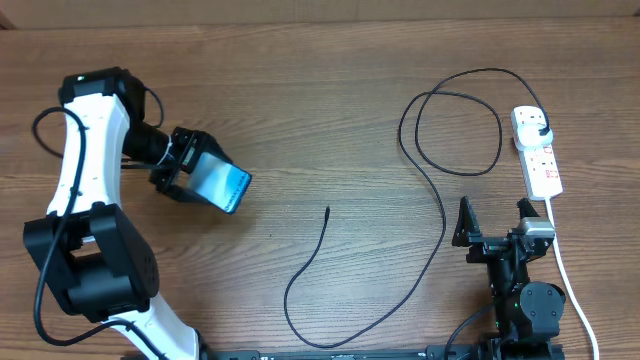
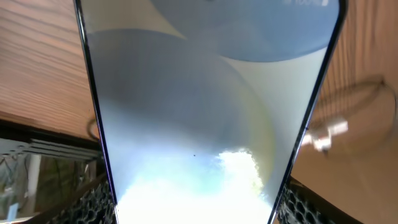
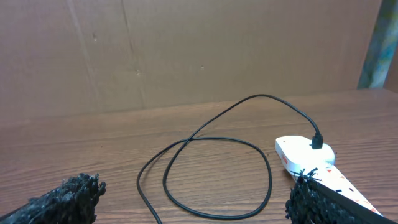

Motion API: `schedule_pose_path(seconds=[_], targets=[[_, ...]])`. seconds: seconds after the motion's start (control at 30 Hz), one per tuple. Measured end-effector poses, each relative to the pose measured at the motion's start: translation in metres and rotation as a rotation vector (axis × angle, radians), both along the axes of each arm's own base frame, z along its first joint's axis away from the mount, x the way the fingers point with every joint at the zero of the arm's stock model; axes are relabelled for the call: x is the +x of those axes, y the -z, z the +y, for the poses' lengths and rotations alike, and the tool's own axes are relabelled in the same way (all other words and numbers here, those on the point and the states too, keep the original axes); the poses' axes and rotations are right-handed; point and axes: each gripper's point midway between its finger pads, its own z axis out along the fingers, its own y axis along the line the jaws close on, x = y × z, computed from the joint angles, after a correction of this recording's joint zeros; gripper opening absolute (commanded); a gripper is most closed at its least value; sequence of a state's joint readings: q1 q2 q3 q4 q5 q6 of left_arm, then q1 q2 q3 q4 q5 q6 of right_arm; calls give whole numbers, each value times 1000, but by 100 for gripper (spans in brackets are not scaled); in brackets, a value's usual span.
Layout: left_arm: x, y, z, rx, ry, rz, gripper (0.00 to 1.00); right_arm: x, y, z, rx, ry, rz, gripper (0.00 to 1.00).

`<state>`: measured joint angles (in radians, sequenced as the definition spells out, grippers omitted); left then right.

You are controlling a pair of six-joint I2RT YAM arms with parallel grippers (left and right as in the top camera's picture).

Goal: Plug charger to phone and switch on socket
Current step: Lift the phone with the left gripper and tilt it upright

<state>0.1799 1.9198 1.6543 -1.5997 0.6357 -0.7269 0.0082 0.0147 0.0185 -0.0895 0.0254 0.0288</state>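
The left gripper is clamped across a slim, black-edged smartphone with a lit blue screen, holding it tilted, well left of the short white plastic power strip. The thin black looping charger cable has its plug head seated in the strip, and its connector tip lies loose between strip and phone. The right gripper, fingers spread wide and empty, sits near the strip.

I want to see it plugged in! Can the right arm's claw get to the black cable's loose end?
Probably yes. The right claw is open and empty, and only bare table and a strand of the charger lie between it and the connector tip. It may be a long stretch, though.
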Motion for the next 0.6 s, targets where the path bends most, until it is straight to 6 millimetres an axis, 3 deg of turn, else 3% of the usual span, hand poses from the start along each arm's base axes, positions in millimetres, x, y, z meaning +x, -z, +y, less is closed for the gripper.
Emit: schedule_pose_path(seconds=[0.37, 0.6], targets=[[-3, -31, -77, -264, 137, -83, 4, 0, 0, 0, 0, 0, 0, 100], [-1, -43, -103, -361, 153, -113, 4, 0, 0, 0, 0, 0, 0, 100]])
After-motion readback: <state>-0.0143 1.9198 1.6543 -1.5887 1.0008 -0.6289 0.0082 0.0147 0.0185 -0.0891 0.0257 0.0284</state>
